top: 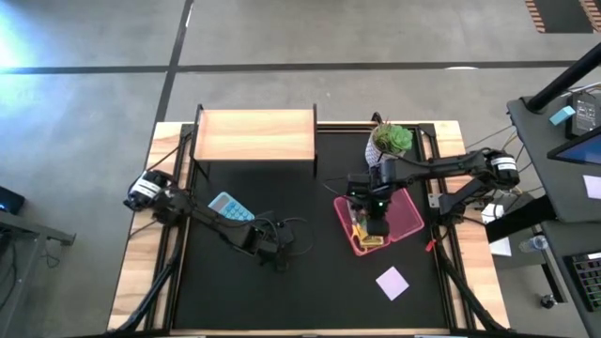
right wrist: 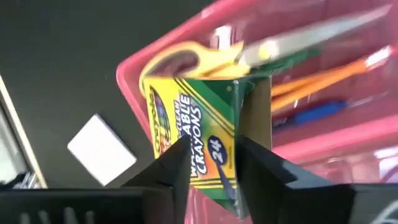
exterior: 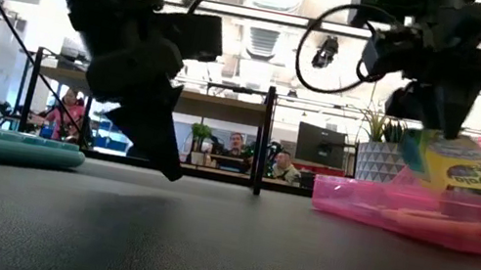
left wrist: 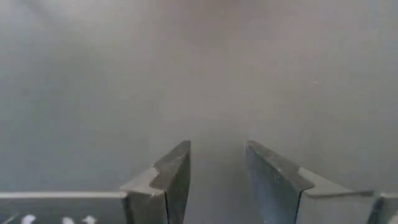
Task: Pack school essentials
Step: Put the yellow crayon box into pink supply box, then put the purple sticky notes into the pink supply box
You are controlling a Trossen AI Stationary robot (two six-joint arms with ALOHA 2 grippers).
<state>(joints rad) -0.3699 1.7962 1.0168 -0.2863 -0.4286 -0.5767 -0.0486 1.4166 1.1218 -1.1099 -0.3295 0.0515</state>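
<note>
right gripper [right wrist: 208,158] clamps crayon box [right wrist: 193,134] over pink case [top: 406,218], frame centre-right | light crushable card: you pinch flat faces | left gripper [left wrist: 217,174] parted, empty

This is a robotics lab set in an open office or workshop hall. A black-topped table [top: 225,291] with a wooden rim stands on a bare grey concrete floor [top: 376,38] marked with dark lines, and a desk [top: 573,141] with a keyboard and cables sits just beside it. Level across the table, the room behind shows a high ceiling with exposed lights, monitors [exterior: 320,145] on benches, a dark metal frame [exterior: 264,139] and people [exterior: 236,146] seated at workstations.
</note>
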